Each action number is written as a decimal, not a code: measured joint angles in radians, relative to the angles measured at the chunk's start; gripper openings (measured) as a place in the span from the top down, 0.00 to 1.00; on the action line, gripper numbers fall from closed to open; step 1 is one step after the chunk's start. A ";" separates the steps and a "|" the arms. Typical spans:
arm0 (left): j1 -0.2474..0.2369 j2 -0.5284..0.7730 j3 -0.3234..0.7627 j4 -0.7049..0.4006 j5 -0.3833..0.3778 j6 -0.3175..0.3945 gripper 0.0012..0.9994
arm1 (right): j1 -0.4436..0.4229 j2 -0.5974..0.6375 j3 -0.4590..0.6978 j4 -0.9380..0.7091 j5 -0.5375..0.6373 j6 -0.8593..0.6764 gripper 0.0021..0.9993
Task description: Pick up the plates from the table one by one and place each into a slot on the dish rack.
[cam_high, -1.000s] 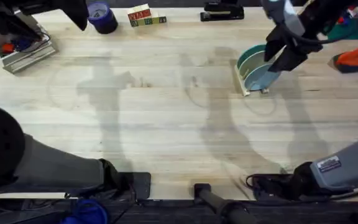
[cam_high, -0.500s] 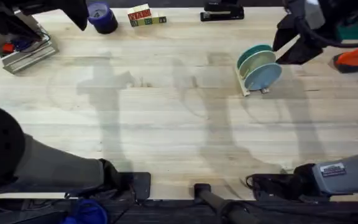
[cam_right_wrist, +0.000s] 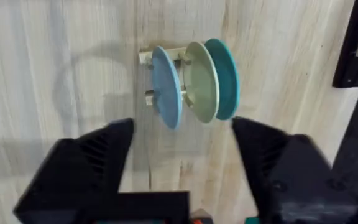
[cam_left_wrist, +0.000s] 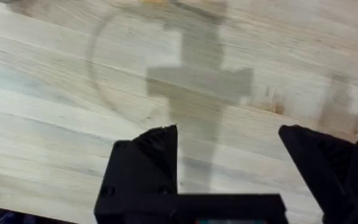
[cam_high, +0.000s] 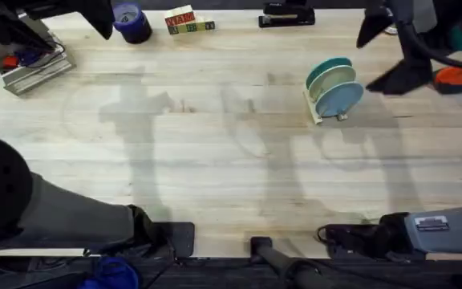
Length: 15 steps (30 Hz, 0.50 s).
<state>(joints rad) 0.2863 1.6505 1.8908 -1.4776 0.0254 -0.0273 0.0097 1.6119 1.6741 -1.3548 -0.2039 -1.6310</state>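
**Standing in the rack: three plates, both sets of fingers spread**

Spanning the overhead view, the pale wooden desk [cam_high: 215, 152] is seen with long planks and faint grain, crossed by soft shadows. At the lower left the left arm's base is seen large, dark and blurred, and at the lower right the right arm's base is seen beside its grey link. Along the far edge of the desk a grey wire tray [cam_high: 30, 68], a dark blue tape roll [cam_high: 131, 22], a stack of lettered blocks [cam_high: 186, 20] and a black stapler [cam_high: 287, 14] are laid out.

On the right half of the desk the small wooden dish rack [cam_high: 318, 108] is found, with three plates held upright on edge in neighbouring slots. The teal plate [cam_high: 327, 68] is set farthest back, the cream plate [cam_high: 333, 80] in the middle, and the light blue plate [cam_high: 340, 98] nearest the camera. The same order is shown from the right wrist, where the pegs are seen beside the blue disc.

The right gripper [cam_high: 391, 48] is held above the desk, just beside the rack and apart from it; its fingers [cam_right_wrist: 86, 162] are spread wide and nothing is gripped. The left gripper [cam_left_wrist: 229, 162] is held over bare planks, its fingers [cam_left_wrist: 148, 155] likewise parted and empty.
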 joint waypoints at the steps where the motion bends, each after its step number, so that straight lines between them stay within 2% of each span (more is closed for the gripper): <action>1: 0.000 0.000 0.000 0.000 0.000 0.000 0.01 | 0.000 -0.003 0.000 0.000 0.000 -0.002 0.03; 9: 0.000 0.000 0.000 0.000 0.000 0.000 0.00 | 0.012 -0.040 0.000 -0.004 -0.003 0.041 0.01; 15: 0.000 0.000 0.000 0.000 0.000 0.000 0.00 | 0.051 -0.050 0.000 -0.006 -0.046 0.209 0.01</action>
<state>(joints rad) 0.2863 1.6501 1.8908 -1.4776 0.0254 -0.0273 0.0606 1.5616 1.6741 -1.3609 -0.2496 -1.4222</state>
